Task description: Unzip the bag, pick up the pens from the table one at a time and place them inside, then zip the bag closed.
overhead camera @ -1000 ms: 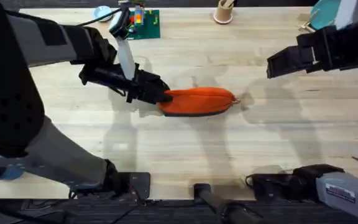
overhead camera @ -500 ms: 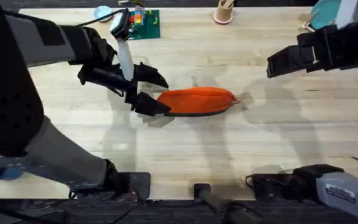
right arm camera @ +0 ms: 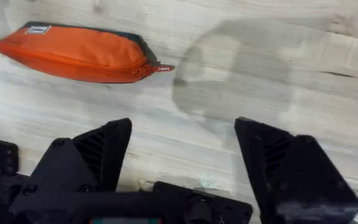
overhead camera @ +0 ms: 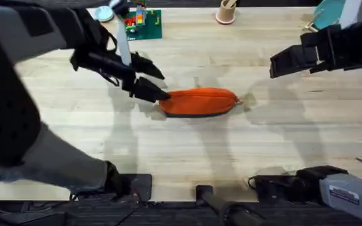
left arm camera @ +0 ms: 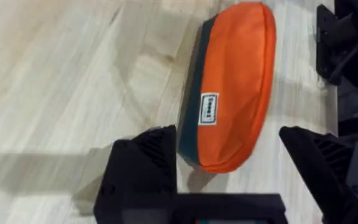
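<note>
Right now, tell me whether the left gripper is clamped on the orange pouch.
No. The left gripper is open, its fingers spread just off the end of the orange pouch, which lies free on the table.

Broad surface (overhead camera: pixel 187 157) of long pale wooden planks, grain running left to right, with faint knots and soft grey shadows cast across the middle. At the far edge, a tan cup (overhead camera: pixel 225 12) holding wooden sticks, a green board (overhead camera: pixel 144 24) with small coloured pieces toward the far left corner, and a teal object (overhead camera: pixel 327 12) near the far right corner. Along the near edge, dark mounts and cables (overhead camera: pixel 200 196). Even, diffuse light from above; no walls or windows discernible.
</note>
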Tool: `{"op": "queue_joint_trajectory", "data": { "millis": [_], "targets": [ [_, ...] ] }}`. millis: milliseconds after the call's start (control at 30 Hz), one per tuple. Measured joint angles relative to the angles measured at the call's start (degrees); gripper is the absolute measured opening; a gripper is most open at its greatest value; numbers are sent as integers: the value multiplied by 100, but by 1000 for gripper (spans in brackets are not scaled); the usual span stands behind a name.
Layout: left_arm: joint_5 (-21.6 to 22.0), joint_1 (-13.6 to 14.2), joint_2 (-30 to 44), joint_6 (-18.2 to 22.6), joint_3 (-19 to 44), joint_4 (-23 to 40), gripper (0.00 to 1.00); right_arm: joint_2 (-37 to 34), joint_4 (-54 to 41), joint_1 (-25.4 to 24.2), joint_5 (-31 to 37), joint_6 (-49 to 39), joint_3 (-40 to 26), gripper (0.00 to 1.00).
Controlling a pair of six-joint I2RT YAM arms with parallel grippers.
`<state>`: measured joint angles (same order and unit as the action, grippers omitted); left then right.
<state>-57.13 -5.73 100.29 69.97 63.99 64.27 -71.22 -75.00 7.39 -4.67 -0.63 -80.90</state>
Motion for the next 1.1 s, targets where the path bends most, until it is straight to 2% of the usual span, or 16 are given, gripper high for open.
{"op": "queue_joint_trajectory", "data": {
  "millis": [167,233,400,533,667,767,867,1100],
  "targets": [
    [235,-5,-1025,-498,166,83,997,0,0,-1,-2,121,0,996],
    [468,-5,-1533,-963,203,-85,997,2,0,-2,-2,162,0,996],
    [1258,-5,-2668,-2578,260,-427,997,1,0,34,-1,196,0,996],
    [1951,-5,-3340,-3753,260,-221,997,2,-2,237,-2,212,0,996],
    [2439,-5,-3939,-4603,260,220,997,2,-42,603,-2,215,0,996],
    [2672,-5,-4328,-5079,260,528,996,0,-92,930,-2,212,0,996],
    [2807,-5,-4607,-5386,260,809,997,0,-129,1203,-2,215,0,996],
    [2899,-5,-4847,-5636,260,1001,996,0,-133,1410,-2,215,0,996]
  ]
}}
